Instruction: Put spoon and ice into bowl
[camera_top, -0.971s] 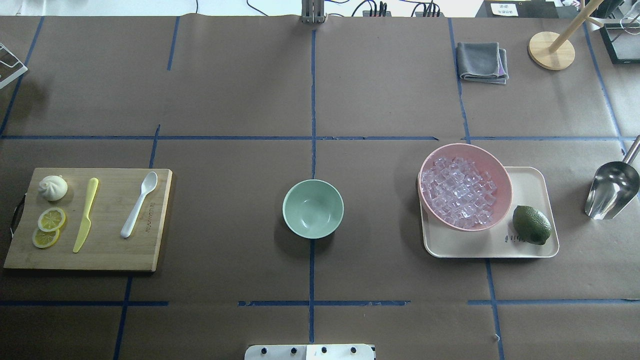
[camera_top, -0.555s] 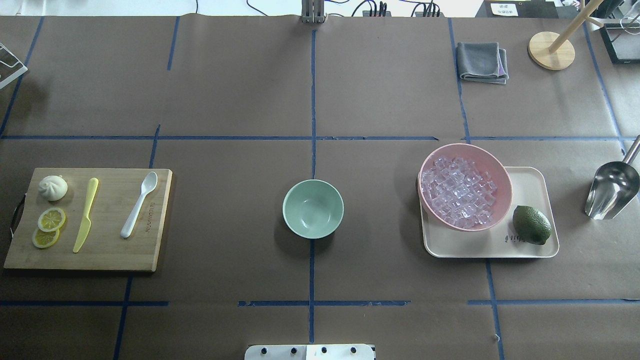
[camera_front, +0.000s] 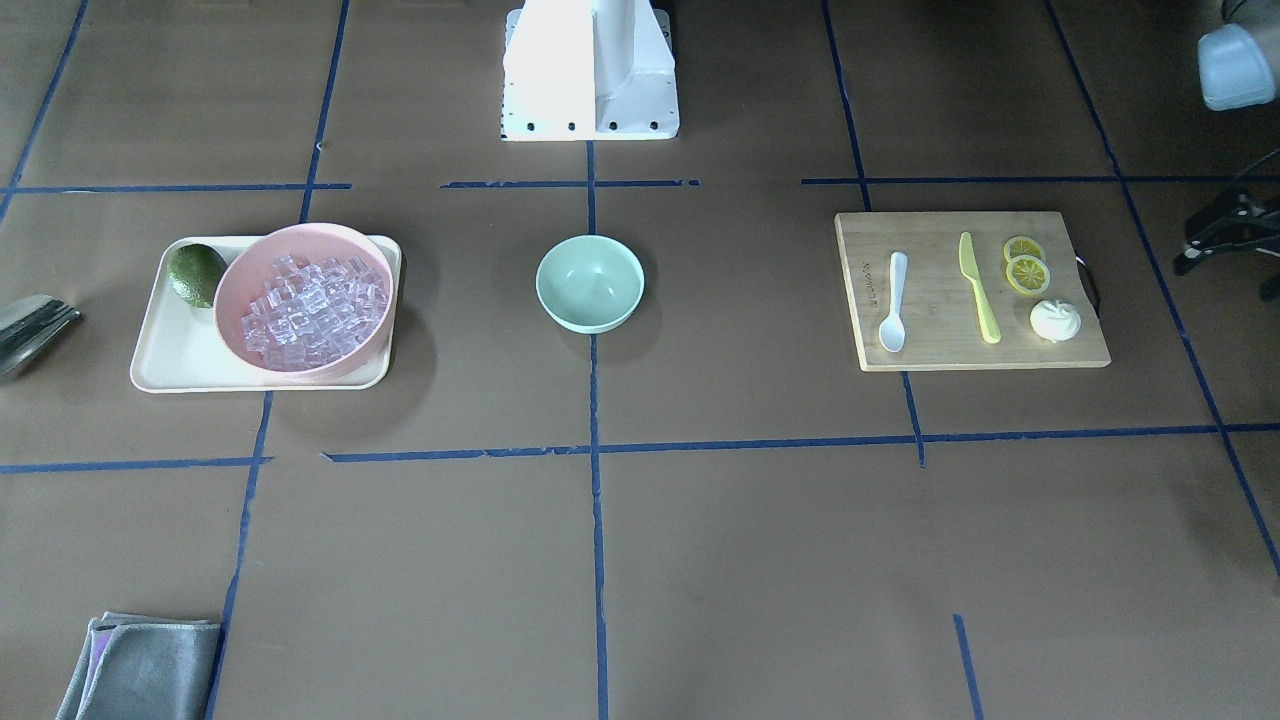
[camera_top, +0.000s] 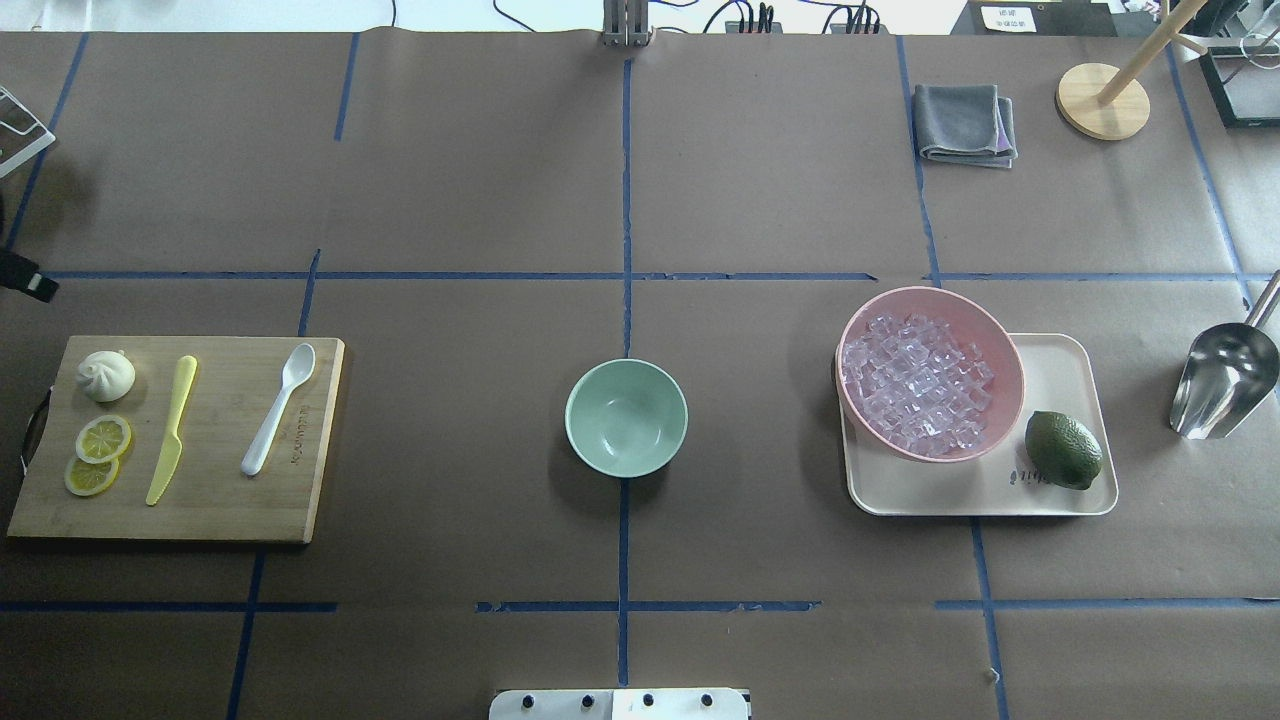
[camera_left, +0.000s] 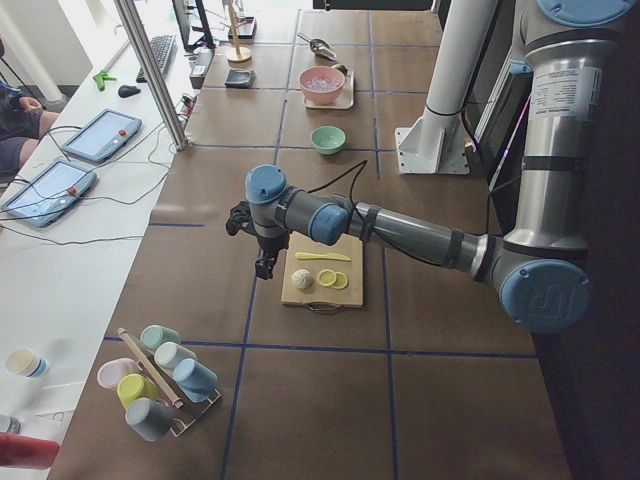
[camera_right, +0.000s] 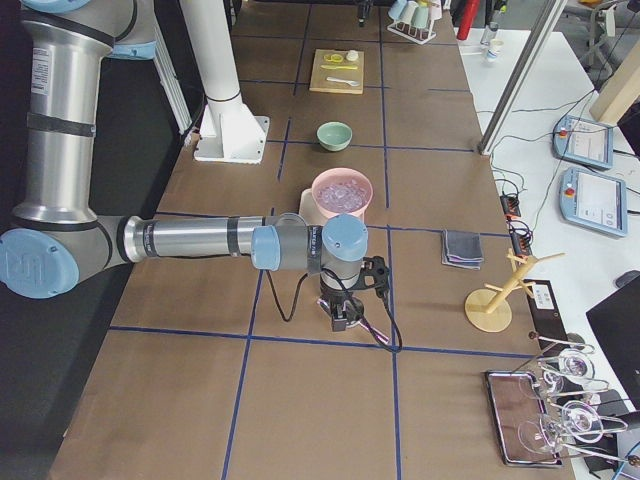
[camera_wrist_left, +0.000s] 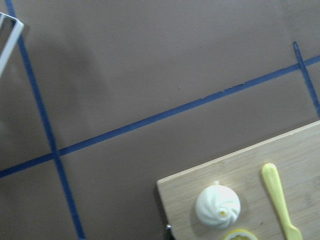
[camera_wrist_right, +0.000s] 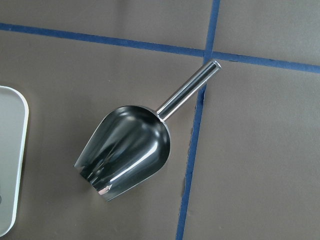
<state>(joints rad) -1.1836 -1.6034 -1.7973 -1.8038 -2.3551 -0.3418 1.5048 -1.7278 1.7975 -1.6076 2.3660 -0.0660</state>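
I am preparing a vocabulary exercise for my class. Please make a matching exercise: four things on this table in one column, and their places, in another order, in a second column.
Things:
1. spoon
2. ice
3. lime
4. green bowl

Places:
A. heaped in the pink bowl
B. alone at the centre of the table
C. on the cutting board
D. on the tray, beside the pink bowl

Pairs: 1-C, 2-A, 3-D, 4-B

Left end effector (camera_left: 261, 266), right end effector (camera_right: 340, 320) pointing down.
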